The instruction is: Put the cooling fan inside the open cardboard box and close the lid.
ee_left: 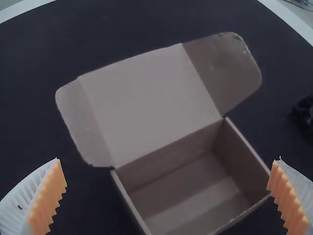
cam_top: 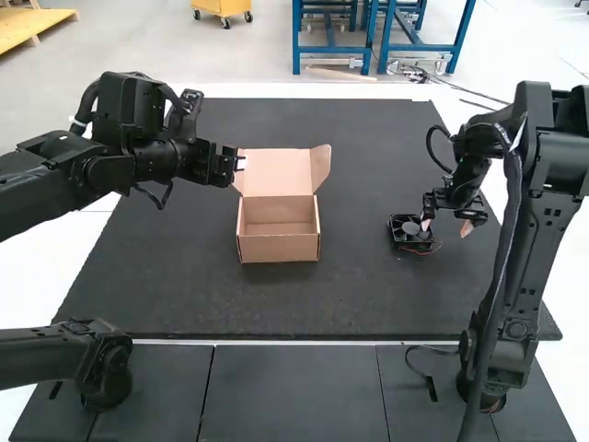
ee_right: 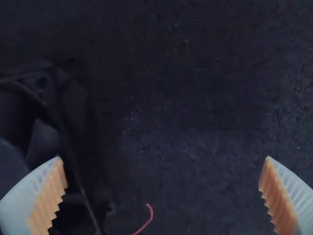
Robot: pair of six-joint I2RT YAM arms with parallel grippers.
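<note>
While the right hand (cam_top: 448,224) hangs open, the cooling fan (cam_top: 411,234) lies mostly beneath one finger.

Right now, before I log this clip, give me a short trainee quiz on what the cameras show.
1. True or false: the cardboard box is empty.
2. Fill in: the left gripper, beside the box's raised lid, is ____.
3. The cooling fan lies: A in the box; B on the mat by the right gripper; C in the left gripper.
Key: 1 true; 2 open; 3 B.
</note>
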